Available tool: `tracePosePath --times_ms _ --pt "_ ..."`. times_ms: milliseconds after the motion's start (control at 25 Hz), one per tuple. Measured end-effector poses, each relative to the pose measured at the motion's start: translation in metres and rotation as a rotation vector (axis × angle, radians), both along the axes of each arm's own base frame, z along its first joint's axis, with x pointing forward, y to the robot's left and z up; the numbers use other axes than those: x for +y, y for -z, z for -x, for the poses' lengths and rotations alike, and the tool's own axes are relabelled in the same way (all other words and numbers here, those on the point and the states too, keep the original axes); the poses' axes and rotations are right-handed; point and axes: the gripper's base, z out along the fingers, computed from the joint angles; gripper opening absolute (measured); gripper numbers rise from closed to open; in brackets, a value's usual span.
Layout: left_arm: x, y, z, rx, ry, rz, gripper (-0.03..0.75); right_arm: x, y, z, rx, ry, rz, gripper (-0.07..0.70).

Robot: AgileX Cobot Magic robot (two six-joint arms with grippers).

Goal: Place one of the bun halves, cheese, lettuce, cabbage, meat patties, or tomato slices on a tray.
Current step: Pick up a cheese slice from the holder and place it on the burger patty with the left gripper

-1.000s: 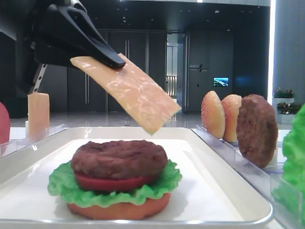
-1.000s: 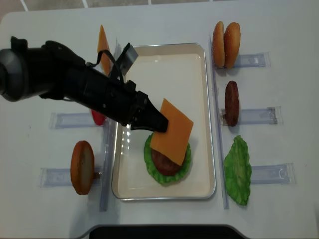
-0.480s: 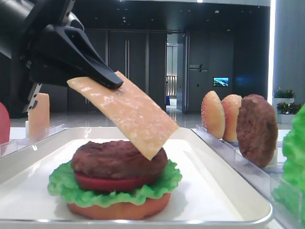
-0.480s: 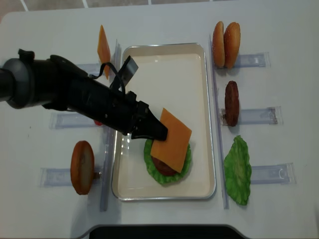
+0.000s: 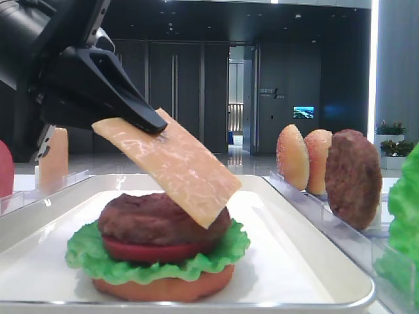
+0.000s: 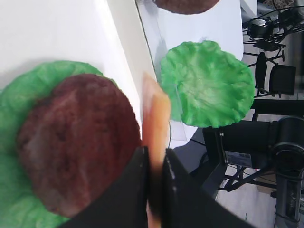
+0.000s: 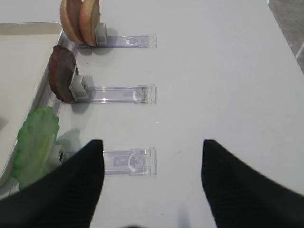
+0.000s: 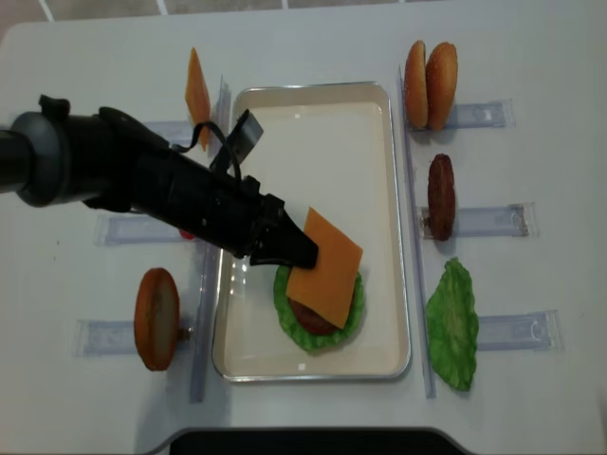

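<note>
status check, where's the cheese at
Left gripper shut on cheese, tilted just over the patty on the tray. Right gripper open, idle. Nothing in the way.

From above, most of the patty is hidden under the cheese; the tomato and bun base cannot be seen there; in the left wrist view the cheese is seen edge-on and blurred; in the low view the lettuce at the right is cut off by the edge.
</note>
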Motion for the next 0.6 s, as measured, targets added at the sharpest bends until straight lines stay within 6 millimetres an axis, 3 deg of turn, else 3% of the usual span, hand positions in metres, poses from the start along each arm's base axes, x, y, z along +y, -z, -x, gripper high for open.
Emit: tracePosePath --times_ms 600 --pt "0.0022 0.0032 0.0007 0.012 0.002 -0.041 0.034 0.0 0.0 0.0 0.0 0.0 0.0 0.427"
